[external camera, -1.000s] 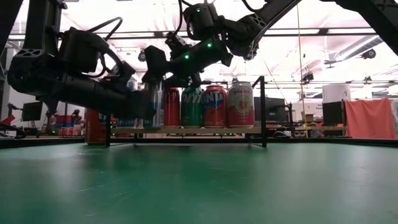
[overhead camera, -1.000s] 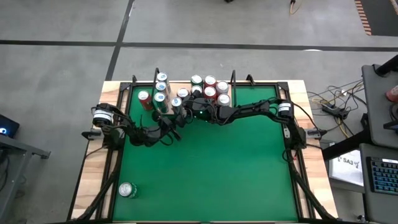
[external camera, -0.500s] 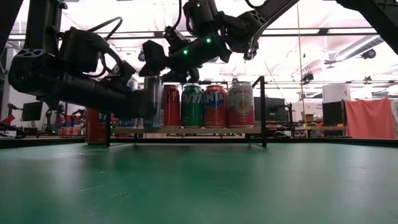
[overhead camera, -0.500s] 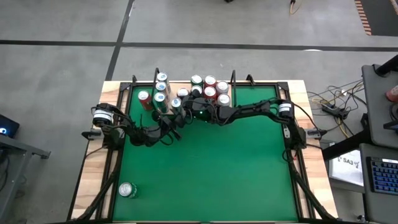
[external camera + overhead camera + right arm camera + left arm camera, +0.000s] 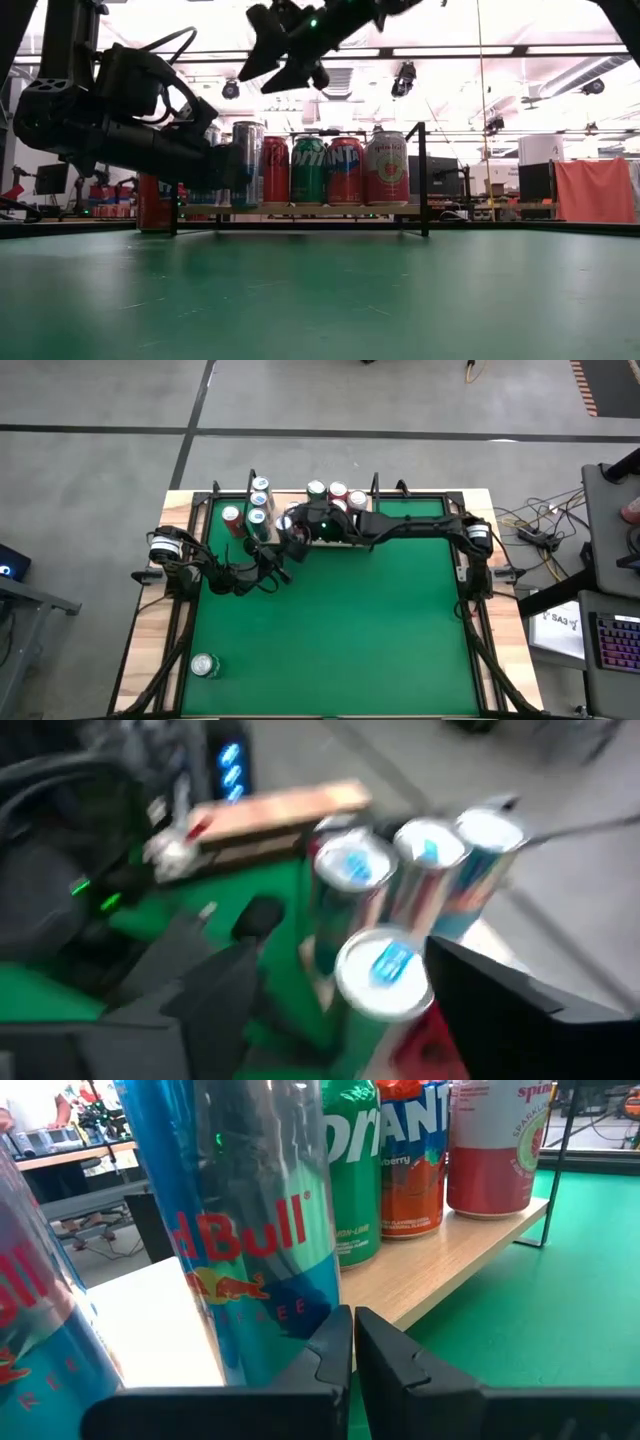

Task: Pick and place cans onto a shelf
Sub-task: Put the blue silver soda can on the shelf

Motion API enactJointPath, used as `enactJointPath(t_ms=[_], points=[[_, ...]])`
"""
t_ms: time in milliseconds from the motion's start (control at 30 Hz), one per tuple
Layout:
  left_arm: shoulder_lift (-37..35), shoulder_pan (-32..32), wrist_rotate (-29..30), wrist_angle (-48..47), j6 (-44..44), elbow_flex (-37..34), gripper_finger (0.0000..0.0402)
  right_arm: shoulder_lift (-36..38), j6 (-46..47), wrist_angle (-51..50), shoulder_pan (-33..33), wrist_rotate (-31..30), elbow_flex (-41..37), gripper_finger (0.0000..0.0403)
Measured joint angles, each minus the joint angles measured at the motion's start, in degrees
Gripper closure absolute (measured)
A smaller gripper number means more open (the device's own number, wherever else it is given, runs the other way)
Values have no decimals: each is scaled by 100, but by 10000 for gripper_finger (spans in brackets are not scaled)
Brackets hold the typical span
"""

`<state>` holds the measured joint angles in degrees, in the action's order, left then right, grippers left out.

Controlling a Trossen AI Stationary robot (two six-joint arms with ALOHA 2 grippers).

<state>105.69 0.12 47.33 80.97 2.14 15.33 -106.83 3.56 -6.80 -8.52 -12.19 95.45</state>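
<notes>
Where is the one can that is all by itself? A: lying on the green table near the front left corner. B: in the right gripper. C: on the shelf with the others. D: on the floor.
A: the high view shows the lone can lying on the green table near its front left corner, far from the shelf.

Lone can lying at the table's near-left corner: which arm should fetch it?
Left. The lone can lies on the left arm's side, nearer the left gripper. The right gripper hovers high over the shelf, farther away.
</notes>
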Motion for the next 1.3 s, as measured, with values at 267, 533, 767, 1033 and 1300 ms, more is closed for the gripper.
enactJointPath(t_ms=[267, 533, 767, 1033, 1300], points=[[-2, 0, 11, 4, 32, 0, 401, -102, -77, -2261, -118, 577, 1061, 288], [-2, 0, 13, 4, 34, 0, 402, -475, -501, -2560, -261, 645, 1347, 390], [-2, 0, 13, 5, 27, 0, 402, -684, -506, -2658, -419, 623, 1339, 394], [-2, -5, 15, 4, 10, -2, 402, -849, -623, -2429, -446, 638, 1337, 394], [-2, -11, 13, 3, 30, -9, 402, -855, -755, -2185, -454, 623, 1334, 394]])
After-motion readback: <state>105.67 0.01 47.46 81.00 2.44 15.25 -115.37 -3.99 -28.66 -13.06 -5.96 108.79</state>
